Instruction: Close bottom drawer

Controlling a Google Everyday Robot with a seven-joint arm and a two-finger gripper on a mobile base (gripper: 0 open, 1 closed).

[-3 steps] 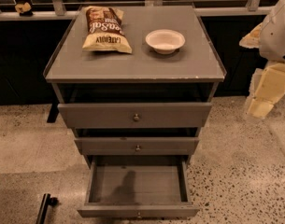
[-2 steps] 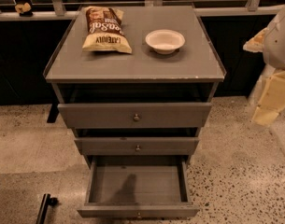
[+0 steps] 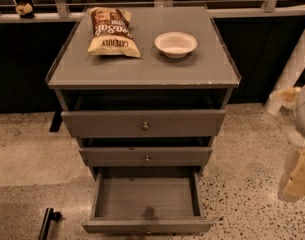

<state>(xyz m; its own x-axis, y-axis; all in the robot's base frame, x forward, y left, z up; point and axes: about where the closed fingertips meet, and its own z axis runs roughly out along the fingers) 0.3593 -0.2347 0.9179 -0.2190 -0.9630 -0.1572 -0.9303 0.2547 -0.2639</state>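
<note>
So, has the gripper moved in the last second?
Yes, downward: the gripper, at the right edge, was level with the cabinet top and now hangs level with the bottom drawer, which stands open.

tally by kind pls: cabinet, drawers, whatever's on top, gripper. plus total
cabinet: 1
drawers: 3 (top drawer, middle drawer, bottom drawer pulled out)
chip bag: 1, on top
bowl: 1, on top
gripper: 1, at the right edge, apart from the cabinet
total: 7
</note>
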